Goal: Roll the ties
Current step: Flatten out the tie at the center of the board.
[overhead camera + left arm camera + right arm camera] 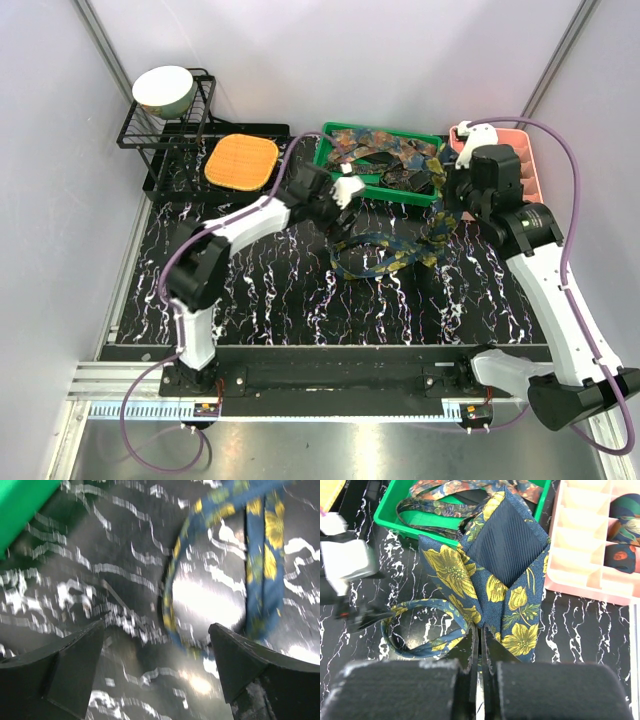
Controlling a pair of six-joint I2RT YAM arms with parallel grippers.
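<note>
The tie (450, 570) is made of matt ribbed cloth, the bin (385, 515) of smooth plastic; the worktop (280, 300) is finished glossy.

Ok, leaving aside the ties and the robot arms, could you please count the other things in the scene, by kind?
Bowl: 1
Wire rack: 1
Orange pad: 1
Green bin: 1
Pink box: 1
Total: 5

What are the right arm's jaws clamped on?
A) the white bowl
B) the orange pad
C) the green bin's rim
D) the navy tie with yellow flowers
D: the right wrist view shows the right arm's jaws shut on the navy tie, at its wide end.
</note>
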